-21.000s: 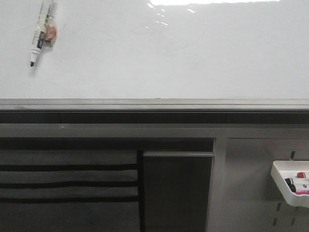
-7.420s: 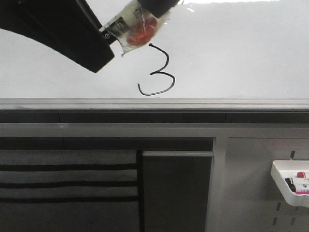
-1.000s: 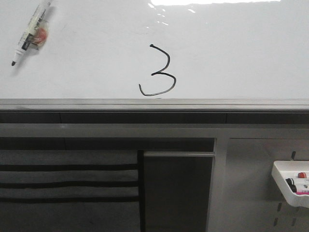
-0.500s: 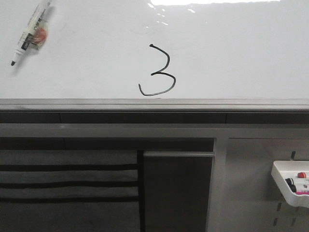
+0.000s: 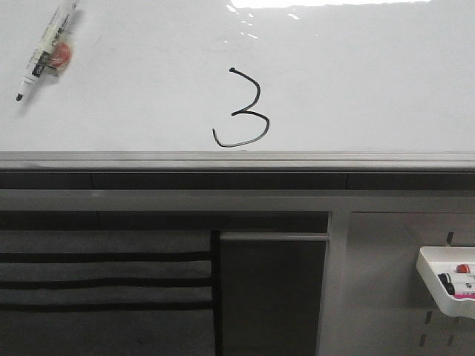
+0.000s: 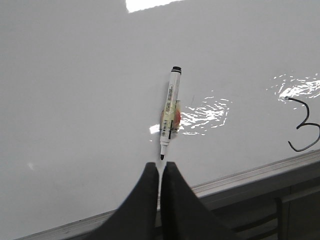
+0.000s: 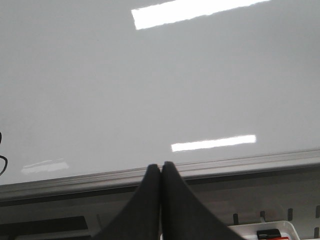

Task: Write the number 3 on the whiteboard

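The number 3 [image 5: 243,108] is complete on the whiteboard [image 5: 371,81]. The marker [image 5: 46,50] lies free at its 10 o'clock. Left gripper [image 6: 160,172] and right gripper [image 7: 161,172] are closed, empty; nothing appears left.

**A:** ok so colours: the whiteboard [image 5: 356,81] is glossy white with bright glare patches, grey rail [image 5: 237,160] along its edge. The number 3 [image 5: 243,108] is thin black line.

**B:** and the marker [image 5: 46,50]? White barrel, black tip, black print, red-orange blob taped on. Tray [image 5: 445,282] is white, with red, black and pink bits inside. Both grippers look black.
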You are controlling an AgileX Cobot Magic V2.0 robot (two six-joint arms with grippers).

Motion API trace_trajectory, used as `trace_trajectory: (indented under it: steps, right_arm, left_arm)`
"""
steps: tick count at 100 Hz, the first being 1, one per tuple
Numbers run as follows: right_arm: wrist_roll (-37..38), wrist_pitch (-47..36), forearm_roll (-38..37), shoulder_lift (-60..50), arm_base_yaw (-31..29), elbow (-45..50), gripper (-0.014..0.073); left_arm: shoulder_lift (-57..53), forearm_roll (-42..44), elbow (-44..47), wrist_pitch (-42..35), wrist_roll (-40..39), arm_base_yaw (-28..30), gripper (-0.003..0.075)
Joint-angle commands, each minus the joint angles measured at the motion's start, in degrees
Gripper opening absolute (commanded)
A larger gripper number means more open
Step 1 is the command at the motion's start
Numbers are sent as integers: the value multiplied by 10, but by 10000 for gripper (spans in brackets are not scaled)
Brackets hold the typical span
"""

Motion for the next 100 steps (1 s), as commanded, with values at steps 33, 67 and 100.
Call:
trace_trajectory:
  steps: [33, 67, 100]
  right_arm:
    - [-1, -46, -8, -13, 0, 11, -74]
    - [-1, -46, -8, -13, 0, 11, -74]
    - [-1, -46, -8, -12, 0, 11, -74]
  left_arm:
    - [-12, 134, 20, -104, -195, -15, -18]
    - [-166, 228, 191, -194, -282, 42, -18]
    - [-173, 326, 253, -251, -383, 51, -18]
